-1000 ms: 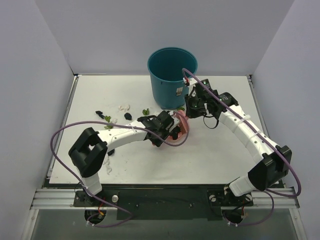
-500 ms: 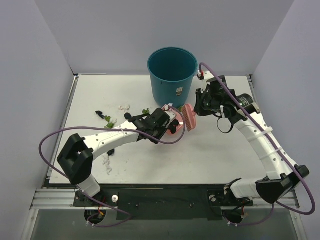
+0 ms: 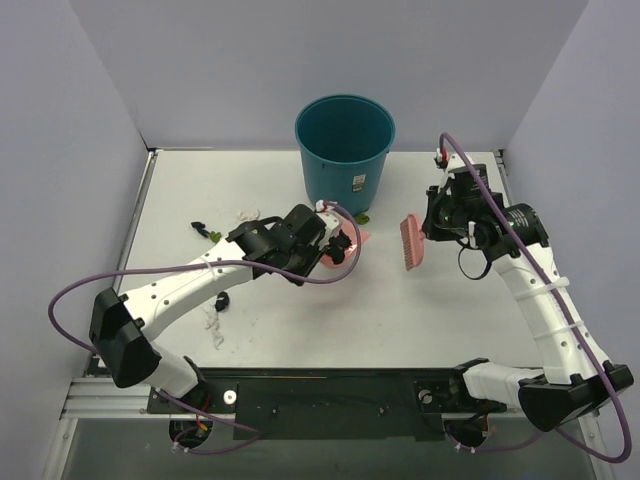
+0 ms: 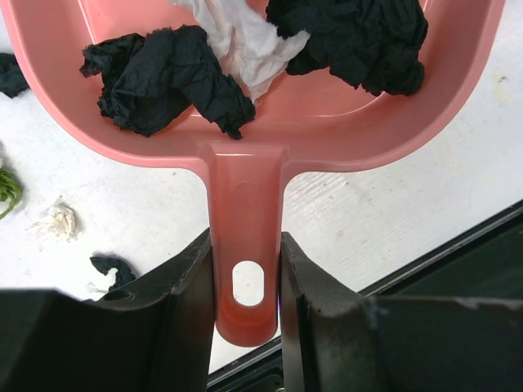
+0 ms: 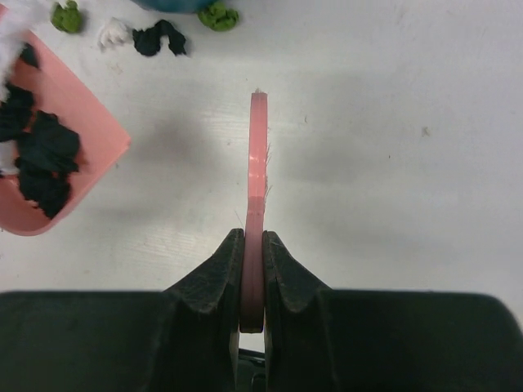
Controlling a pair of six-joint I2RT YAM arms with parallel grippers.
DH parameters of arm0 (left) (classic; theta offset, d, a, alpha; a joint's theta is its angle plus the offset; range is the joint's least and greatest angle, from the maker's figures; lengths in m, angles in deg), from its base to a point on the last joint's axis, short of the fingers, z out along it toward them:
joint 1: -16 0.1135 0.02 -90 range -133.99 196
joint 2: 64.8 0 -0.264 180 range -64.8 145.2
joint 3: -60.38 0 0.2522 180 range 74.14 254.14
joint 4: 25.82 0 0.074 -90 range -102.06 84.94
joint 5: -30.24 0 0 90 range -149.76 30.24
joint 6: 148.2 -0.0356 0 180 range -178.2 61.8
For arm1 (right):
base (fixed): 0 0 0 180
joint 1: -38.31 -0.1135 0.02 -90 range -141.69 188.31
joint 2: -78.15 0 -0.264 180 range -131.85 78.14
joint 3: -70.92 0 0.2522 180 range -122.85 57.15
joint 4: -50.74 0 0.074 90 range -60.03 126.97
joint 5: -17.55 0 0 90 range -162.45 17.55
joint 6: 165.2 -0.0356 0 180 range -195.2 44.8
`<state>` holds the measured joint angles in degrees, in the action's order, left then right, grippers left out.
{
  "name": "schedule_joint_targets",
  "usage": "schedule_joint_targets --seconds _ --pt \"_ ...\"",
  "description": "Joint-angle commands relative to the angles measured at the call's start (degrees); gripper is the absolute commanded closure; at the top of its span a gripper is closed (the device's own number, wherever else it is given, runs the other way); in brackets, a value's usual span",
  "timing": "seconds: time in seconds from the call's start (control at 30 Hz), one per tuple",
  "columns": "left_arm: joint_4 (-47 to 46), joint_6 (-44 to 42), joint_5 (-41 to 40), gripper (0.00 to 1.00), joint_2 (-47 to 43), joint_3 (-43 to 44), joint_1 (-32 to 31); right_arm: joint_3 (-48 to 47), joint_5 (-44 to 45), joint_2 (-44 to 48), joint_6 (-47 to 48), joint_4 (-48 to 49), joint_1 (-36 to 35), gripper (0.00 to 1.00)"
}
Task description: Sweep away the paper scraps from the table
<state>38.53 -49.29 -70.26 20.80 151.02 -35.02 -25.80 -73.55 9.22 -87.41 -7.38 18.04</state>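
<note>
"Left wrist view: your left gripper [image 4: 245,245] was clamped on the dustpan [image 4: 319,135] handle, jaws partway apart. Had you tipped it short of the bin [image 3: 345,150], the paper scraps [image 4: 163,77] inside could have spilled."

"And the right gripper [image 5: 253,237]?"

"Squeezed shut on the brush [image 5: 258,147], well right of the pan. More scraps lay on the table [image 3: 400,320] at left, probably a handful; they were too small to count."

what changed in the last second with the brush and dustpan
The right gripper carried the pink brush rightward, away from the pink dustpan it had been up against; they are now apart. The left gripper shifted the loaded dustpan slightly left and back. Both grips, the teal bucket and the loose paper scraps stayed put.
</note>
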Motion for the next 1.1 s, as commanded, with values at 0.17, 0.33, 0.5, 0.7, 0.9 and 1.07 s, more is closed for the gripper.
schedule_joint_targets --seconds 0.17,0.33,0.5,0.7,0.9,1.07 --pt "14.27 0.76 0.48 1.0 -0.88 16.62 -0.22 6.66 2.49 0.72 -1.59 1.29 0.94 1.0" --pt "19.01 -0.29 -1.88 1.0 2.89 27.52 0.66 8.86 2.95 0.81 -2.03 1.82 1.46 1.0" --pt "20.43 -2.66 -5.93 1.0 7.2 36.56 3.9 10.8 2.51 2.04 -2.29 1.99 1.46 1.0" --pt "20.08 -6.18 -8.74 1.0 15.37 51.14 8.74 12.56 2.86 4.5 -2.47 1.12 1.64 1.0" --pt "17.72 -11.71 -14.53 1.0 24.69 63.12 12.79 14.4 2.33 7.04 -3.17 0.5 1.55 1.0" --pt "9.37 -18.13 -22.18 1.0 28.21 64.18 13.32 14.84 1.63 9.07 -4.49 0.24 1.29 1.0"
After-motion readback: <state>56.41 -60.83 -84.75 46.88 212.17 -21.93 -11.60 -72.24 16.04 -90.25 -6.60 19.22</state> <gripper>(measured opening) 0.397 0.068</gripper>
